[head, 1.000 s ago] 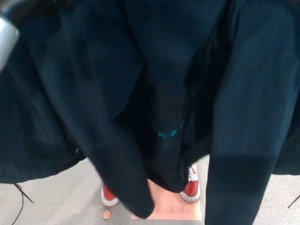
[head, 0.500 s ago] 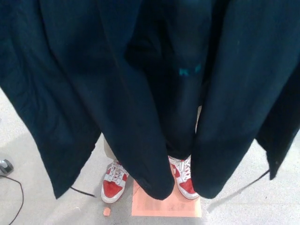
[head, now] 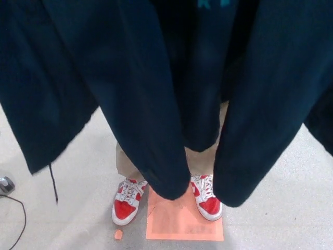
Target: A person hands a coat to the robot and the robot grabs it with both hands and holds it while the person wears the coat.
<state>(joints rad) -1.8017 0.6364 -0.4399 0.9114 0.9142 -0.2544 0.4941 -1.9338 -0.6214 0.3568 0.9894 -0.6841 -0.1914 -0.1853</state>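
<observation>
Dark navy fabric coat (head: 156, 88) hangs across the top and middle of view, both sleeves dangling over the person's red-and-white sneakers (head: 126, 202) on the orange floor square (head: 182, 221). Neither robot hand shows, so finger state can't be told. Looks like the hold-for-wearing step; next calls for keeping the coat steady and high.

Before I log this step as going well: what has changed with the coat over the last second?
The dark coat has risen in view: its sleeve ends and hem hang higher, uncovering the person's tan trousers and more floor. The teal mark inside has climbed to the top edge. The red and white shoes stay at the orange floor patch. No robot hand shows.
</observation>
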